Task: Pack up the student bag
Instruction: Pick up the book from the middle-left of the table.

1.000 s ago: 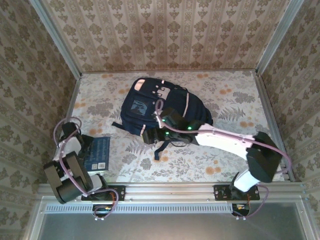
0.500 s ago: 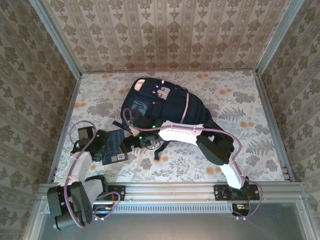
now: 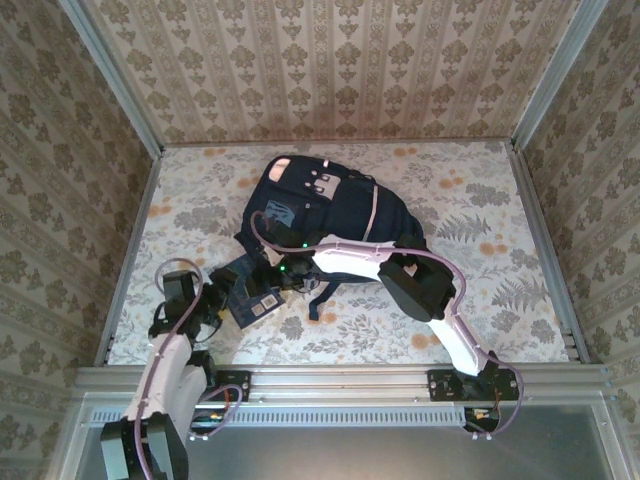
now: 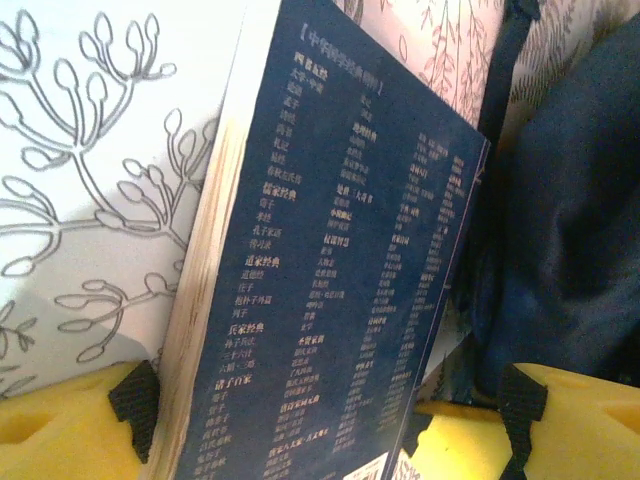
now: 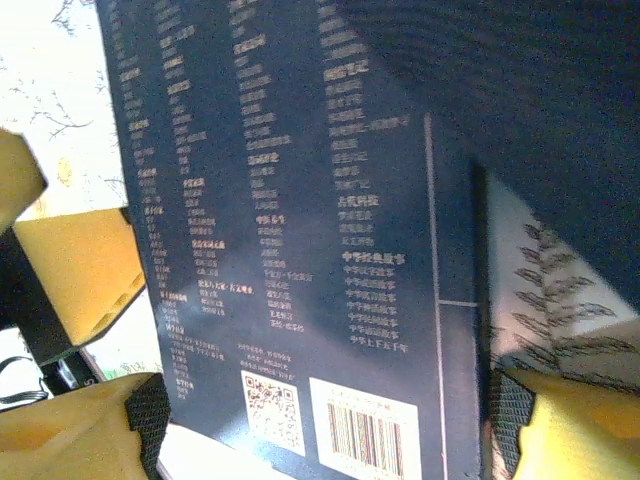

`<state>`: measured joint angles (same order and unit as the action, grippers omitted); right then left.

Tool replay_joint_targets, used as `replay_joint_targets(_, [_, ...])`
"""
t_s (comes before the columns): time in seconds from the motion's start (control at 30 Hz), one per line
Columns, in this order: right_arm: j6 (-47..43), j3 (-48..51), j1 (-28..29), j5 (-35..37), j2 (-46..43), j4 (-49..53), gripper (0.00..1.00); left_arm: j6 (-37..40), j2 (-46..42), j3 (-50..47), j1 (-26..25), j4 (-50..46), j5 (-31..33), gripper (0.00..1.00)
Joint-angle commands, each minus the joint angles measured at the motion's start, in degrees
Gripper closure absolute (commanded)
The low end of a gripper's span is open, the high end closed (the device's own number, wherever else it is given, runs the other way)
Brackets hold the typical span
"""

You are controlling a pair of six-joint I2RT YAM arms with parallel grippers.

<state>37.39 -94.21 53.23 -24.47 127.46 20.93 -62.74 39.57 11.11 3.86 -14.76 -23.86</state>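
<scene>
Your student bag [image 3: 335,205] lies flat in the middle of the bench [image 3: 480,190], front pocket up, with its near end turned toward the arms. Just beside that end a thin dark blue book [image 3: 250,292] sits askew, one corner close against the bag's fabric. Both tools meet at it: the left tool [image 3: 207,300] from the near-left side, the right tool [image 3: 277,283] from the bag's side. To my eye that pairing is a hand-over or a shared steadying, so the book can be steered toward the bag.

In each wrist view the yellow foam fingers [image 4: 60,435] stand wide, one on either side of the book's width. The black pads [image 5: 150,410] sit right at its edges, but you cannot tell from these views whether either tool is pressing or merely bracketing it.

The cover looks smooth and stiff, with rows of pale print and a barcode [image 5: 365,435] at one corner. A cream page block [image 4: 205,300] runs along one side. The bag is soft woven cloth with pale stripe trim and white patches, and it will likely sag where pushed. The foam should give some bite on that slick cover.
</scene>
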Motion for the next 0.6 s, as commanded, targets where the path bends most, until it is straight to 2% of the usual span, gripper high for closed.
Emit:
replay_joint_targets(0.0, [1.3, 1.6, -0.1, 0.6, 2.2, -0.2, 0.18, -1.0, -3.1, -1.8, -1.5, -3.9, -12.6, 0.14])
replay_joint_targets(0.17, [1.7, 2.3, -0.2, 0.9, 2.6, -0.6, 0.23, -0.8, -4.4, -0.5, -1.5, -3.1, -15.1, 0.22])
replay_joint_targets(0.37, [2.0, 3.0, -0.4, 1.4, 2.3, -0.8, 0.26, 2.8, -3.9, 3.8, -1.5, -7.0, -14.5, 0.29])
replay_joint_targets(0.57, [2.3, 3.4, -0.7, 1.5, 2.3, -1.2, 0.27, 4.7, -3.5, 3.7, -1.4, -9.1, -13.4, 0.38])
